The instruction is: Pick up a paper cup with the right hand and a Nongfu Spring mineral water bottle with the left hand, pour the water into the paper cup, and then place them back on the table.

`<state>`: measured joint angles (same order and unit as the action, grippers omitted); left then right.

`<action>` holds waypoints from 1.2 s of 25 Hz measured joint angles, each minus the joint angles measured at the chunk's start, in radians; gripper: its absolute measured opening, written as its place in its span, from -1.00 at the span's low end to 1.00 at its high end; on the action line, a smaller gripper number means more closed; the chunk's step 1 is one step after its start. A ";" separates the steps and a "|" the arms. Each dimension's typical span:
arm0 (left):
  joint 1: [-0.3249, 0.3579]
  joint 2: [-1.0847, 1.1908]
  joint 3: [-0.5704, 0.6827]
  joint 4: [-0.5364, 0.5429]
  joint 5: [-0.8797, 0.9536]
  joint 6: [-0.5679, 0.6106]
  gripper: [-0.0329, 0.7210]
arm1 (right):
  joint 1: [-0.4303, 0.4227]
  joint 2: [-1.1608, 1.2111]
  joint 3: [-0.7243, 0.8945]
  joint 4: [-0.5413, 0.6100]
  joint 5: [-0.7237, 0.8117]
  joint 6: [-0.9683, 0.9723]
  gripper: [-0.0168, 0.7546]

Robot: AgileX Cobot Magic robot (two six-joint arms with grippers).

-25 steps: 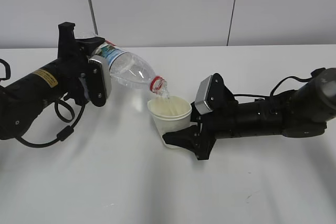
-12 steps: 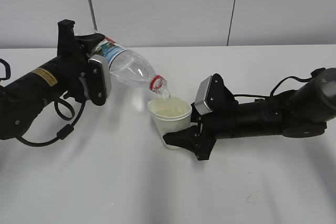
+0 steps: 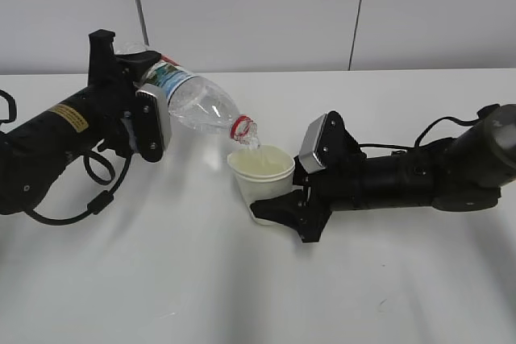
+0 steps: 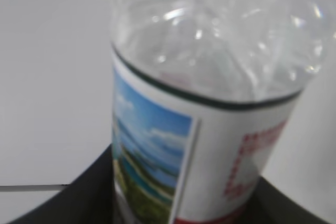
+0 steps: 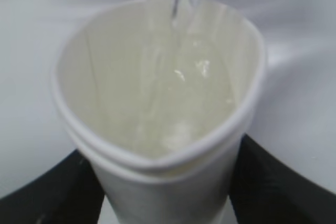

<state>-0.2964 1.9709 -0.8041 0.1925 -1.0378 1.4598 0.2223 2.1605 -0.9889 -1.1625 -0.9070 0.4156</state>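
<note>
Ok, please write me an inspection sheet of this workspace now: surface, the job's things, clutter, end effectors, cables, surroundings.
Surface: white table, faint scuff marks, no spill seen.
Job's things: Nongfu Spring bottle tilted neck-down over the paper cup; water streaming into the cup, which is tilted and partly filled.
Clutter: nothing seen.
End effectors: left end effector shut on the bottle's labelled body; right end effector shut on the cup's lower part.
Cables: black loop hanging under the left arm, near the table; black cable along the right arm.
Surroundings: plain light wall panels behind the table.
</note>
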 joint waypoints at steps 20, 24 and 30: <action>-0.078 0.000 0.041 -0.096 0.034 -1.014 0.02 | 0.000 0.000 0.000 0.381 -0.102 -0.230 0.31; -0.078 0.000 0.041 -0.096 0.039 -1.250 0.02 | 0.000 0.000 0.000 0.547 -0.102 -0.309 0.31; -0.078 0.044 0.041 -0.045 0.015 -1.429 0.02 | 0.000 0.000 0.000 0.775 -0.100 -0.369 0.31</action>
<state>-0.3749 2.0146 -0.7633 0.1472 -1.0227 0.0311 0.2223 2.1605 -0.9889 -0.3871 -1.0072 0.0462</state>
